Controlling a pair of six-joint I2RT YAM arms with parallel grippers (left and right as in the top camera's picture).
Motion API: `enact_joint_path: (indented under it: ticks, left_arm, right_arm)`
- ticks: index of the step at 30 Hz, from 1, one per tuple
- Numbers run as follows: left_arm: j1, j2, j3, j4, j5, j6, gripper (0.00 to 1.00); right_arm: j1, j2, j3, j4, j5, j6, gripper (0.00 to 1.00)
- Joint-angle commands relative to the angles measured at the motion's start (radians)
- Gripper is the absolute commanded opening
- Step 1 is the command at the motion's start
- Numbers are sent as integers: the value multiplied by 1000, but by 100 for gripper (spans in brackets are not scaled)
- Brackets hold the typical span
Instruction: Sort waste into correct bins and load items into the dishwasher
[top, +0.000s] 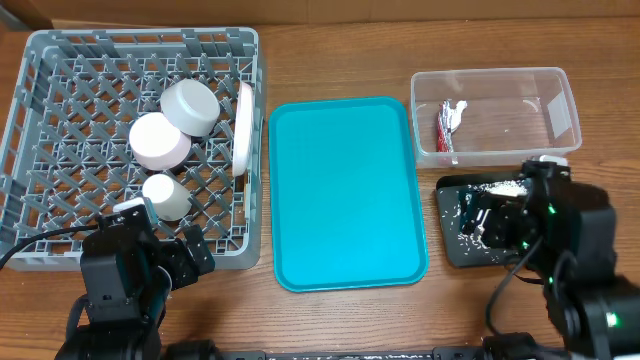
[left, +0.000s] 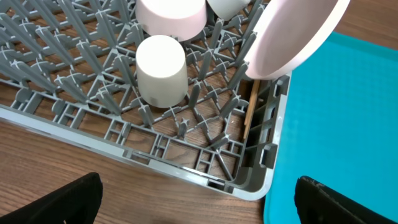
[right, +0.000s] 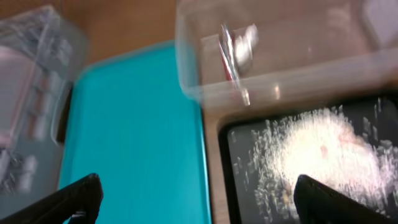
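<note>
The grey dish rack (top: 60, 70) at the left holds a pale grey bowl (top: 190, 105), a whitish-pink bowl (top: 158, 140), a white cup (top: 165, 196) and an upright white plate (top: 243, 128). A wooden chopstick (left: 250, 115) stands in the rack's corner. The foil wrapper (top: 448, 122) lies in the clear tub (top: 560, 95). Rice (right: 317, 155) lies in the black tray (top: 450, 245). My left gripper (left: 199, 202) is open and empty at the rack's near right corner. My right gripper (right: 196, 199) is open and empty over the black tray's left edge.
A teal tray (top: 345, 190) lies bare between the rack and the two bins. Wooden tabletop (top: 330, 60) shows around everything. Cables trail from both arms at the near edge.
</note>
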Motion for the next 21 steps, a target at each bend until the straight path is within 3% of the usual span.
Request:
enact_joint_path:
  ticks: [1,12,16,21]
  left_arm:
    - [4,-4,-11,1,8,0,100]
    - [4,-4,-11,1,8,0,100]
    - [4,-4,-11,1,8,0,100]
    - [4,-4,-11,1,8,0,100]
  right_arm:
    - [6,-137,-61,112,15,-61,100]
    - [5,-632,-500,525,97,-134,100]
    - [3,-732,-649,673,97,-139,100]
    - [-7,-728,-790,894,90,-153,100]
